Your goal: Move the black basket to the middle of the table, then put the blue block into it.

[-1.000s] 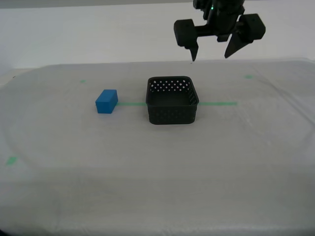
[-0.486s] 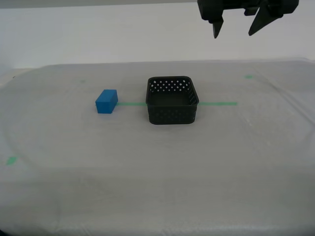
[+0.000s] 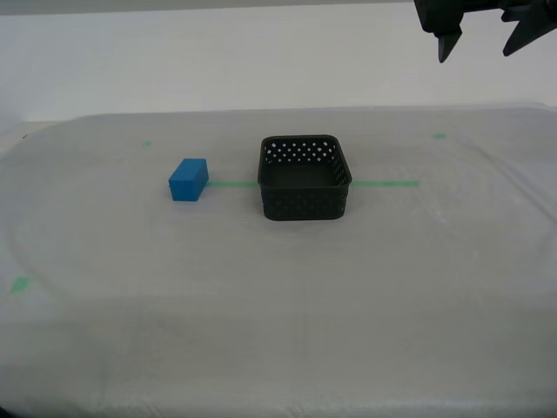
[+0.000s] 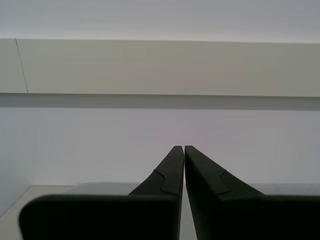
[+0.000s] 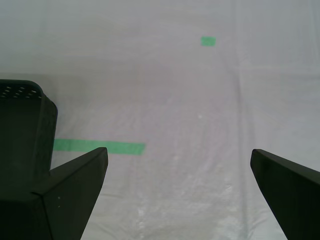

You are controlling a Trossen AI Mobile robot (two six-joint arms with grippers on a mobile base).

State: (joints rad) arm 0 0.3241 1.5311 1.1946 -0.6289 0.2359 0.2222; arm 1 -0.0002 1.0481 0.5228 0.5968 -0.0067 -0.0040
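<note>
First hand (image 3: 478, 41) agape; one basket (image 3: 305, 178).

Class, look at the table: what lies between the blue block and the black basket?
In the exterior view, only bare cloth and a short piece of the green tape line lie between the blue block and the black basket.

Basket (image 3: 305, 178) black, its walls dotted with small holes; block (image 3: 188, 179) plain bright blue; table (image 3: 261, 296) whitish-grey cloth crossed by a thin green tape line (image 3: 383, 184) with small green marks (image 3: 439, 136); gripper fingers (image 5: 75, 190) black
</note>
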